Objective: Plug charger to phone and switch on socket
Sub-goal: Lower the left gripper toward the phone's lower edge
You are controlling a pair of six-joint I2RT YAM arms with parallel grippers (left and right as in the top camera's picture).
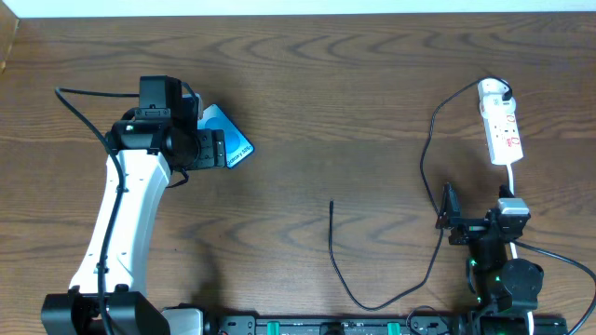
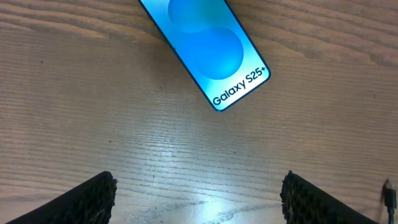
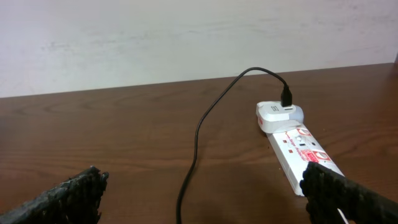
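Observation:
The phone [image 1: 233,140] lies flat at the left of the table, its screen lit blue with "Galaxy S25+" text; it also shows in the left wrist view [image 2: 211,50]. My left gripper [image 1: 212,149] is open and empty, well above the table just short of the phone's near end [image 2: 199,199]. The charger cable [image 1: 331,233] lies in a loop mid-table with its free tip pointing away from the front edge. Its other end sits in a white adapter [image 3: 277,115] on the socket [image 1: 503,130]. My right gripper [image 1: 454,221] is open and empty beside the cable [image 3: 199,130], short of the socket [image 3: 298,146].
The table is dark wood. The white wall edge runs along the back. The socket's white cord runs toward my right arm's base. Black rails and arm cables line the front edge [image 1: 307,326]. The cable's tip shows at the left wrist view's right edge [image 2: 388,193].

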